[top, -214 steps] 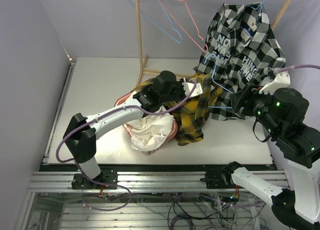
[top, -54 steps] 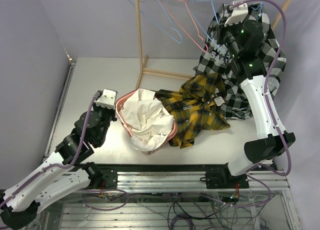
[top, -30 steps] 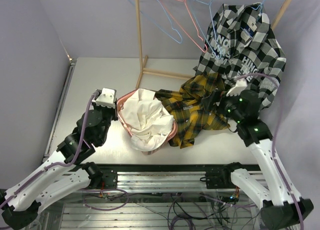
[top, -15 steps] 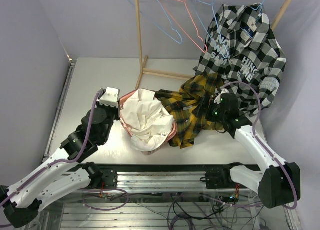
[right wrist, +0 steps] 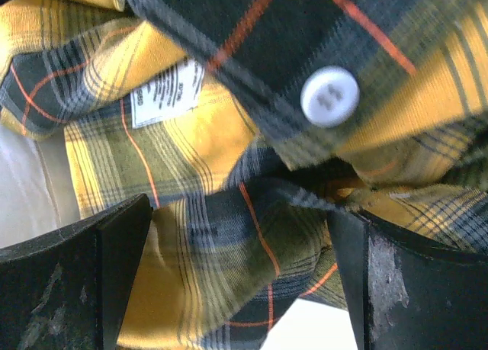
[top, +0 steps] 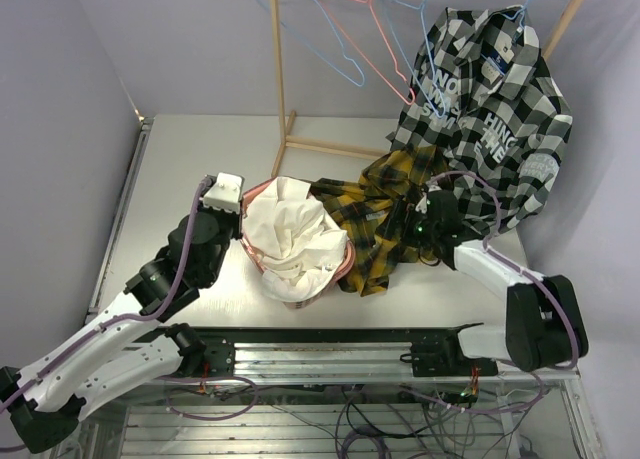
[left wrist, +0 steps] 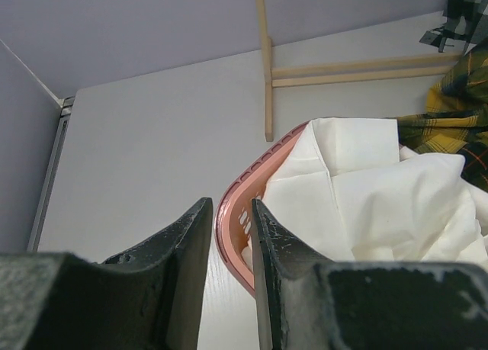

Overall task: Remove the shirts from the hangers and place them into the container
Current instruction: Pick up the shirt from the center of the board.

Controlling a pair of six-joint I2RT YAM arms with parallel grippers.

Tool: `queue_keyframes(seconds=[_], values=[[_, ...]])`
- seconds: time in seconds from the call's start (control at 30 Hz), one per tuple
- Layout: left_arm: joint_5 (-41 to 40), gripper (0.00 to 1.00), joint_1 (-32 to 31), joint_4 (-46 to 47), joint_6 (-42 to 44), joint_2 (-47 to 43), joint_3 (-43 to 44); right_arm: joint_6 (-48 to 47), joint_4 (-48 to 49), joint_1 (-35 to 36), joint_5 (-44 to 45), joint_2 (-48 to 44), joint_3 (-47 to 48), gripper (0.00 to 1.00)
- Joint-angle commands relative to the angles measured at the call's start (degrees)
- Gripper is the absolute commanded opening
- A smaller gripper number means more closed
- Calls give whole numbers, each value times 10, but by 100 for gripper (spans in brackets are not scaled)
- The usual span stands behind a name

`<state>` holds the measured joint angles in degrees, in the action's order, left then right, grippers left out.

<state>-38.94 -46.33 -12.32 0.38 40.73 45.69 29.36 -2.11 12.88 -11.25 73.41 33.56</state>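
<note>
Top external view: yellow-and-black plaid button shirt (top: 385, 224) off its hanger and crumpled on the white tabletop (top: 190, 159). One edge draped against the salmon-pink lattice-sided plastic laundry basket (top: 248, 197), the bulk outside it.
Basket contents: plain white shirt (top: 290, 234) heaped up to the rim and over it; no pinstriped shirt in sight.
Right claw (top: 418, 227): spread wide and lowered onto the plaid heap. In the right wrist view (right wrist: 240, 213), fingers either side of a raised fold, near a white button (right wrist: 329, 96) and a care label (right wrist: 164, 94); nothing pinched yet.
Left claw (left wrist: 230, 203): narrow gap, nothing between the fingers. Just beside the basket's left rim (left wrist: 229, 228); contact impossible to tell.
Handling: light, limp woven cloth by the look, no stiffness, likely to trail and snag. Best hold judged to be a thick ridge such as placket or collar, not a single layer. Lift high before carrying across.
In the way: little room above the white heap, so spill-over likely; drop centred, perhaps press down.
Surroundings: black-and-white checked shirt with printed lettering (top: 500, 109) hanging on the wooden rack (top: 280, 79), hem close above the plaid. Bare light blue wire hangers (top: 350, 74) and a pink-red wire hanger (top: 370, 51) on the rail. Risk of the right arm brushing the hanging hem during the lift.
</note>
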Motion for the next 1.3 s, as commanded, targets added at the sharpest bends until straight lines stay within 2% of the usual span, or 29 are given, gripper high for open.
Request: queue_keyframes(seconds=[0.0,0.27,0.47,0.5,0.53,0.57,0.6,0.63,0.67,0.8,0.93,1.07,1.27], values=[[10,37,4,0,-6,5,14,5,58,16,-6,49,39,100],[13,37,5,-1,-4,9,14,-12,28,100,105,174,154,100],[10,37,6,-3,-6,3,12,24,30,113,169,229,176,100],[8,37,6,0,-4,1,11,28,36,115,202,239,169,92],[8,37,6,0,-4,1,10,26,47,115,198,238,159,84],[7,37,6,0,-4,1,11,22,58,113,192,234,150,71],[7,37,6,0,-3,2,10,16,65,113,181,231,143,50],[8,37,6,0,-2,4,11,12,62,112,172,227,141,35],[8,37,6,0,-1,5,11,9,54,111,167,223,142,24],[13,37,7,0,1,15,14,-14,25,112,152,182,142,2],[17,37,7,-1,0,18,15,-32,-15,118,168,96,131,0],[21,37,9,3,-2,14,13,-50,-65,117,198,-28,126,0],[33,37,12,5,-9,13,15,-82,-173,117,213,-191,182,0]])
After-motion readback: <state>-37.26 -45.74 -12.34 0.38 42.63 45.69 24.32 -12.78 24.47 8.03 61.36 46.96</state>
